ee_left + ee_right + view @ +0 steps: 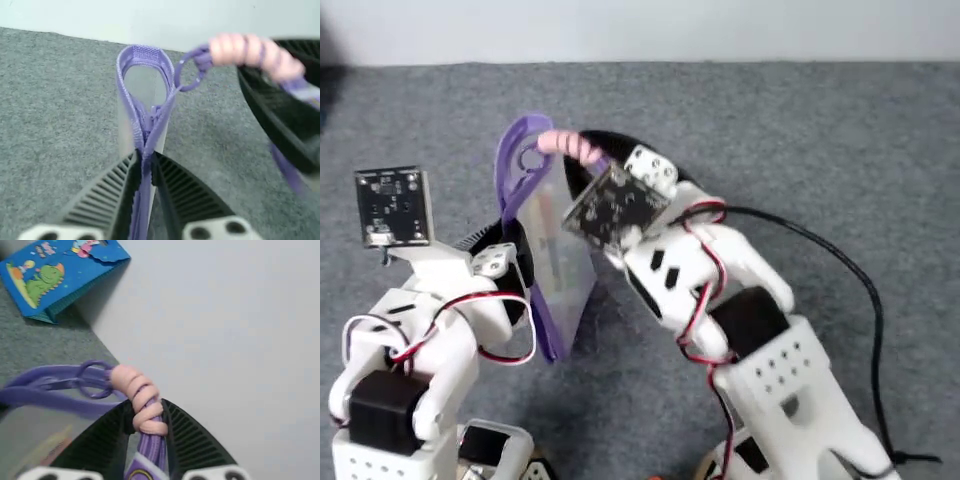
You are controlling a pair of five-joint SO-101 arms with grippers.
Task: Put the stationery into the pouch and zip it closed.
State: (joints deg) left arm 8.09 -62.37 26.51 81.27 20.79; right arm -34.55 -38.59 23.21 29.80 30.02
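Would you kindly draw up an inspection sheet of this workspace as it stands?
Surface: grey mat, flat.
Job's things: clear purple-edged pouch held upright; zip gaping at its far end; coloured contents dimly seen inside.
Clutter: blue dinosaur bag by the wall.
Grippers: left gripper shut on the pouch's zip edge; right gripper shut on the pink coil.
Cables: black cable across the mat; red wires on the arms.
Surroundings: pale wall behind the mat.
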